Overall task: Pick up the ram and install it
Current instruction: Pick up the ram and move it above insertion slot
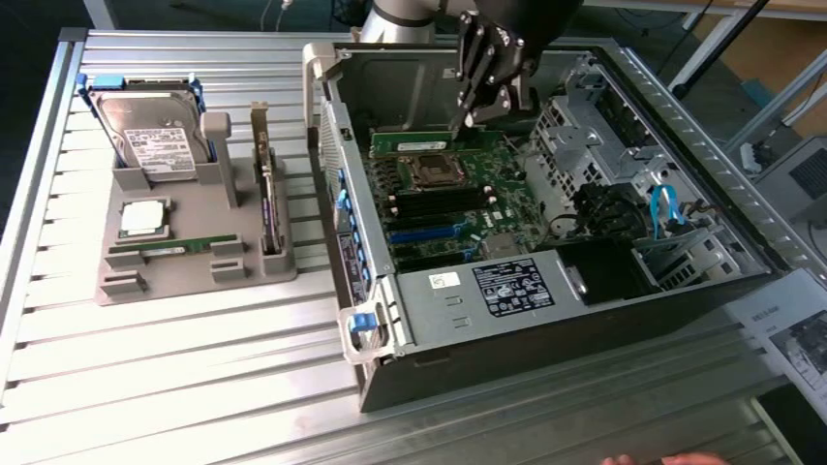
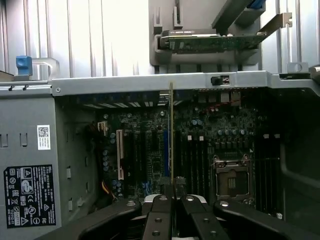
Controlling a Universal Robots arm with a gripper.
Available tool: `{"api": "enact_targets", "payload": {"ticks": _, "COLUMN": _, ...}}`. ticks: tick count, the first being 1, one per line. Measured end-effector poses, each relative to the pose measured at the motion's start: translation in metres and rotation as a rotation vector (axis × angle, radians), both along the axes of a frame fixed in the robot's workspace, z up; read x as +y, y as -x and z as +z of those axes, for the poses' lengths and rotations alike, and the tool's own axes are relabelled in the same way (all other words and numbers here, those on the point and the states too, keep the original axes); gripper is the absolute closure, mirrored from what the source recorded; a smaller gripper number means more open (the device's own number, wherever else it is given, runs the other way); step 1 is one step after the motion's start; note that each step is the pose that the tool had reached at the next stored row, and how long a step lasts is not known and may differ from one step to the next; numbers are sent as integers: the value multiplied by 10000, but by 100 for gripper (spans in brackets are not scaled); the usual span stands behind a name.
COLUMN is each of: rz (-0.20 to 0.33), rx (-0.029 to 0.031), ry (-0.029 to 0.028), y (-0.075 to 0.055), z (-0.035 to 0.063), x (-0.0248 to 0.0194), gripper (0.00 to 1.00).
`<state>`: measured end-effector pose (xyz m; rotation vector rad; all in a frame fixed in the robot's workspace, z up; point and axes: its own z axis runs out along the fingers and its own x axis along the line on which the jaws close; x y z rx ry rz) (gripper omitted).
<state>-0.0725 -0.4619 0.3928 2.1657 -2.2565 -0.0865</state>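
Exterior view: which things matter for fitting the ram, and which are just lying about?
In the job: ram, held by the gripper; motherboard in the open computer case.
Lying about: hard drive, processor chip, expansion card, grey holder.

The open case [image 1: 543, 334] lies on the slatted table [image 1: 194, 368], motherboard [image 1: 440, 208] facing up, a blue cable [image 1: 665, 208] curling at the exterior view's right. Just beside it, on the exterior view's left, a grey holder [image 1: 194, 276] carries a hard drive [image 1: 155, 136], a processor [image 1: 143, 217] and an upright card [image 1: 269, 208].
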Motion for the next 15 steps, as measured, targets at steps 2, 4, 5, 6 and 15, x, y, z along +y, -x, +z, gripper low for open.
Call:
{"api": "enact_targets", "payload": {"ticks": 2, "rz": 2, "rx": 2, "ry": 0, "y": -54, "z": 0, "x": 0, "gripper": 88}}
{"api": "enact_targets", "payload": {"ticks": 4, "rz": 2, "rx": 3, "ry": 1, "y": -108, "z": 0, "x": 0, "gripper": 88}}
{"api": "enact_targets", "payload": {"ticks": 5, "rz": 4, "rx": 4, "ry": 0, "y": -135, "z": 0, "x": 0, "gripper": 88}}
{"api": "enact_targets", "payload": {"ticks": 6, "rz": 4, "rx": 4, "ry": 1, "y": -160, "z": 0, "x": 0, "gripper": 88}}
{"api": "enact_targets", "payload": {"ticks": 15, "rz": 8, "rx": 5, "ry": 1, "y": -367, "z": 0, "x": 0, "gripper": 88}}
